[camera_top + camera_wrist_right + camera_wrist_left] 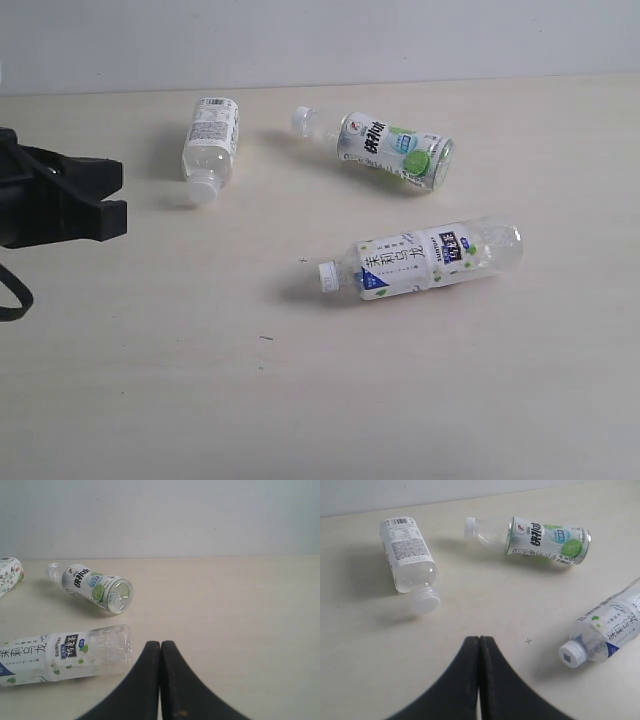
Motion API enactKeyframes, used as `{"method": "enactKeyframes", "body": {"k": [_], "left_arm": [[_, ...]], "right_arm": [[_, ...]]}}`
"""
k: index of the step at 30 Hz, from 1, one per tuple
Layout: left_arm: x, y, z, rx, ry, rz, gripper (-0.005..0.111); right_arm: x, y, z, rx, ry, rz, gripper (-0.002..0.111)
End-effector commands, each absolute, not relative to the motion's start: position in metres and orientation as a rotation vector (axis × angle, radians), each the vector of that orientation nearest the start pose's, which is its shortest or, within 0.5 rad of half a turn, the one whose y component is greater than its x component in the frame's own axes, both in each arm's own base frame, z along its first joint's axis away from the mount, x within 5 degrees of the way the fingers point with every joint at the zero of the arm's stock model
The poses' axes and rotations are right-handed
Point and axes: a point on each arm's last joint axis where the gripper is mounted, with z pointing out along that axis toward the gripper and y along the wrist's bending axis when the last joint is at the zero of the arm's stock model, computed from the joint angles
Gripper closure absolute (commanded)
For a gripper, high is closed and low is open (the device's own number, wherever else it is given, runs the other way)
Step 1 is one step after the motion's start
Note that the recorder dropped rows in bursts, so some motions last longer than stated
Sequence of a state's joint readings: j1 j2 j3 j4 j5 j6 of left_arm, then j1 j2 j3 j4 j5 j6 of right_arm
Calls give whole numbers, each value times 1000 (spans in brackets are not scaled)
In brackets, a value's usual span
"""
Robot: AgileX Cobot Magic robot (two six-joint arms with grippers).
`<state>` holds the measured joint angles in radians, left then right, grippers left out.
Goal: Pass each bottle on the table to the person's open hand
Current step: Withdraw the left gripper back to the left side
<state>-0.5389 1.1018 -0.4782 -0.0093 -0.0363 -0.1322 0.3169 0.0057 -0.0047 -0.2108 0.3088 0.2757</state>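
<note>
The table (150,400) is carrying three bottles lying on their sides, and no person's open hand is showing in any view. The left gripper (479,641) is sitting at 9 o'clock in the exterior view with its jaws pressed together and empty. The right gripper (160,645) is likewise closed on nothing and is showing only in its own wrist view. The blue-white bottle (425,258) is lying at 3 o'clock of the table's middle, the green-lime bottle (385,145) at 1 o'clock and the stubbier white-label bottle (210,145) at 11 o'clock, all well apart. They are looking clear, thin-walled and probably light, so I am expecting them to roll and dent easily. Gripping gently across the labelled midsection, jaws square to the long axis, is looking safer than pinching the small white cap (327,277).
</note>
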Motion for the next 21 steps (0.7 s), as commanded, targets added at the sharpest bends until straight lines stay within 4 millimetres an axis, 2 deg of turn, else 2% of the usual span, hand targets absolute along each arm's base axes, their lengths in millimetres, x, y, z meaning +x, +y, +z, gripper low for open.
{"method": "enactKeyframes", "body": {"k": [1, 21], "left_arm": [[180, -107, 238, 420, 2076, -406, 107], [179, -107, 236, 428, 2115, -396, 107]], "right_arm": [[53, 11, 186, -168, 1779, 219, 108], [53, 11, 186, -166, 1779, 220, 108]]}}
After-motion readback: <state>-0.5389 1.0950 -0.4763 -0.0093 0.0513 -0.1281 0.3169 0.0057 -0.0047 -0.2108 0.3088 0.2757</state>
